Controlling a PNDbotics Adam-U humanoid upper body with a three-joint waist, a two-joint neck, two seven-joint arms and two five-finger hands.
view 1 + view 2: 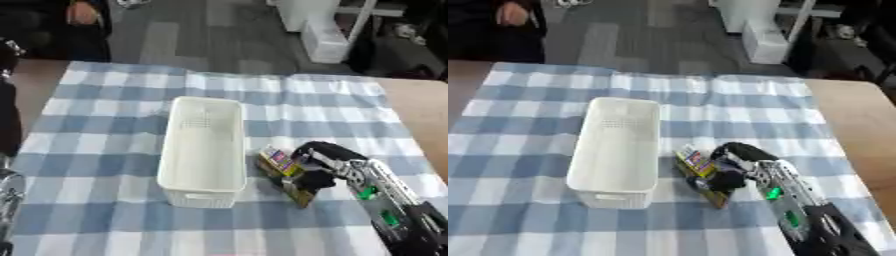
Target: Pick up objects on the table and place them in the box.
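1. A blue-and-white checked tablecloth point(105, 135) covers the table, with bare wood showing at the right edge and dark flooring beyond the far edge

2. A white plastic box point(205, 150) stands near the centre of the cloth, open side up and seemingly with nothing in it, its long axis running from near to far

3. The robot's right arm point(389, 207) enters from the near right corner, a silver-and-black limb with green lights along it, angled toward the near end of the box

4. The right hand point(322, 162) sits just right of the box, its dark fingers curled over a flat yellow packet; whether they fully pinch it or only press on it is hard to tell, though they appear closed round its right side

5. The yellow packet point(282, 165), printed with a patch of red and purple, lies on the cloth just beside the box's right wall, its long axis slanting from far left to near right; its left end points out from under the hand toward the box

6. The box lies directly left of the packet, so the coming move looks like a short lift and a carry leftward over the near right rim; the right hand is plainly the nearer one

7. The left hand cannot be made out; only dark arm parts show at the left edge
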